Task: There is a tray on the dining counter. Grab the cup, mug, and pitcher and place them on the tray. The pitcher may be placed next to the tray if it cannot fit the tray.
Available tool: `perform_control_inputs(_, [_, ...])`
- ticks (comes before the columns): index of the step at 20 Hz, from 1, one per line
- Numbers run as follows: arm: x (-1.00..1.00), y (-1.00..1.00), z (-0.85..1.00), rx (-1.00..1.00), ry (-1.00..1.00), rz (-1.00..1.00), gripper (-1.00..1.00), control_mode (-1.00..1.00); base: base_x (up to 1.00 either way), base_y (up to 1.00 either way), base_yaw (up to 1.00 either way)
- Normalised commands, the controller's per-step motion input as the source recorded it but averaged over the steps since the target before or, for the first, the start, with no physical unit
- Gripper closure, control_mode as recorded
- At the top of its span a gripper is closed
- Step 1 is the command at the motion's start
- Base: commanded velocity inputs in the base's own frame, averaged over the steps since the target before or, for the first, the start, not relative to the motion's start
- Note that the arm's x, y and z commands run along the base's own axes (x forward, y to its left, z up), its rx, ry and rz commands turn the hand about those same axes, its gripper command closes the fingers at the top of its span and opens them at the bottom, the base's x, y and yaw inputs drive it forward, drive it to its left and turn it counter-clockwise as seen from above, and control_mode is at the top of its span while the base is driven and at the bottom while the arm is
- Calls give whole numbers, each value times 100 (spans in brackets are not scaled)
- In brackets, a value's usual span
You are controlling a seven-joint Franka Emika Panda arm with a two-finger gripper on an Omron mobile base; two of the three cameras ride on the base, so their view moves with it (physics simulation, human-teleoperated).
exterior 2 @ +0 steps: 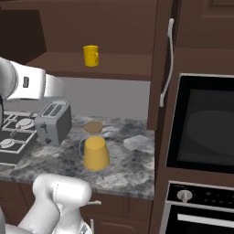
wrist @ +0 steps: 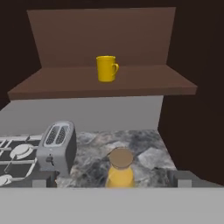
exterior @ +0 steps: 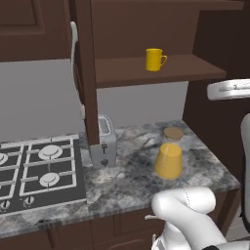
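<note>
A plain yellow mug (exterior: 155, 59) (exterior 2: 91, 55) (wrist: 106, 68) with a loop handle stands on a dark wood shelf (exterior: 195, 68) above the counter. Below it, the orange-yellow pitcher (exterior: 169, 158) (exterior 2: 95, 151) (wrist: 120, 170) with a tan cork lid stands upright on the marbled stone counter beside the stove. In the hand view my gripper (wrist: 113, 180) is open, its fingertips (wrist: 43, 181) spread wide and empty. It hangs back from the counter, facing the pitcher and the mug, touching neither. The tray, the cup and the dining counter are out of view.
A silver toaster (exterior: 105, 141) (exterior 2: 54, 121) (wrist: 57, 146) stands left of the pitcher, beside a gas stove (exterior: 39, 171) (exterior 2: 13, 132). An open dark wood cabinet door hangs in front of the toaster. A built-in oven (exterior 2: 205, 123) and tall cabinet close the right side.
</note>
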Motion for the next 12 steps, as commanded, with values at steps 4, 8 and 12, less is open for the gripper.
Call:
perform_control_inputs(4, [21, 0, 22, 0, 0, 0, -100, -100, 0, 0, 0])
perform_control_inputs(8, [18, 0, 24, 0, 0, 0, -100, -100, 0, 0, 0])
perform_control_inputs(12, [23, 0, 7, 0, 0, 0, -100, -100, 0, 0, 0])
